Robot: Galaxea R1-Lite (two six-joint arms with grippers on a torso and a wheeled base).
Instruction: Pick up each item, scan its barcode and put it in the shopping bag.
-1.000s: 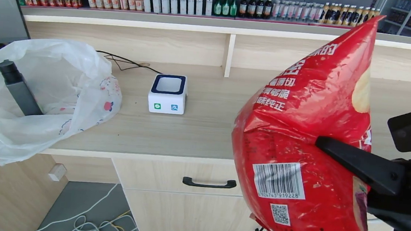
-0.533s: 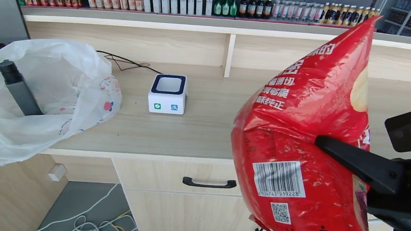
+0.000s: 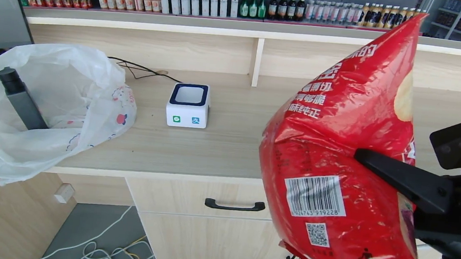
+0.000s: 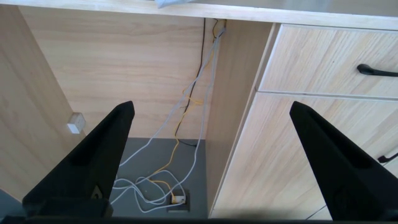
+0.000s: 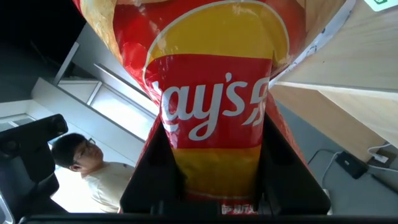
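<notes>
A large red chip bag (image 3: 349, 166) hangs in front of the counter at the right, its barcode (image 3: 315, 195) facing the head camera. My right gripper (image 3: 373, 162) is shut on it, one black finger across the bag's front. In the right wrist view the chip bag (image 5: 214, 106) sits clamped between both fingers. A white barcode scanner (image 3: 188, 105) with a dark-rimmed top stands mid-counter. The white plastic shopping bag (image 3: 53, 99) lies open at the counter's left with a grey bottle (image 3: 22, 99) inside. My left gripper (image 4: 211, 162) hangs open and empty below the counter edge, in front of the cabinet.
The wooden counter (image 3: 229, 146) has a raised back ledge and an upright divider (image 3: 256, 60). A black cable (image 3: 135, 68) runs behind the scanner. A drawer with a black handle (image 3: 234, 206) sits under the counter. Bottles line the rear shelf (image 3: 225, 4). Cables lie on the floor (image 4: 158, 186).
The chip bag has shifted slightly, its barcode rising a little in the head view. The right gripper stays shut on it. Nothing else has moved.
</notes>
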